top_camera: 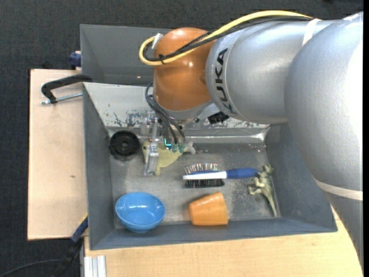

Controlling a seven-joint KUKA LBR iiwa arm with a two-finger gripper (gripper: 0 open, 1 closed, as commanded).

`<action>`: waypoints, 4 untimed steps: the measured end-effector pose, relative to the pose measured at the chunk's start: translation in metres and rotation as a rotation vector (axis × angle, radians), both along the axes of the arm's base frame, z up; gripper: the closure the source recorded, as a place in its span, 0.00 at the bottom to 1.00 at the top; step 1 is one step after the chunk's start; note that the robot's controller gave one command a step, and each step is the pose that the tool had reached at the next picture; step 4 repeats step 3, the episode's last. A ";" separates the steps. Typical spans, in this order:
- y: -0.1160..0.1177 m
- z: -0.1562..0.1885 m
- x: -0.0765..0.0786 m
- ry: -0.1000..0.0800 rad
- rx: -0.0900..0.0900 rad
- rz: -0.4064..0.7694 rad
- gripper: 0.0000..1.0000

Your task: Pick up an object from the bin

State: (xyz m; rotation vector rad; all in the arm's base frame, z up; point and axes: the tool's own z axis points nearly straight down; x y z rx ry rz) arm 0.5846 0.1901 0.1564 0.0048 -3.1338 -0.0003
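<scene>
The arm [259,68] reaches in from the view's right and bends down over the bin [95,183]. Its orange cover [179,68] hangs above the far half, and a yellow cable [259,17] loops over it. Below the cover the tool [155,161] stands low in the bin, left of the middle and close to the floor. It cannot be told whether the tool is released or clenched.

A small yellow piece [167,157], pale and flat with a green bit at its far end, lies right at the tool on its right side, partly hidden by it. Whether the tool grips it or only stands against it cannot be told.

A black round cap [124,145] lies just beside the tool, toward the bin's left wall. A brush [210,176] with a blue handle lies across the middle, its bristle end near the yellow piece and its handle pointing toward the right wall. A tan toy dinosaur [262,186] lies by the right wall, next to the handle's end. Along the near edge, a blue bowl [139,211] sits in the left corner, mouth up. An orange cup [208,209] lies on its side to the right of it, apart from the bowl.
</scene>
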 end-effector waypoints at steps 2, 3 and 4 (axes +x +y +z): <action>0.005 -0.085 0.006 -0.010 0.002 -0.122 1.00; 0.008 0.049 0.001 -0.021 0.005 -0.083 1.00; 0.008 0.049 0.001 -0.021 0.005 -0.083 1.00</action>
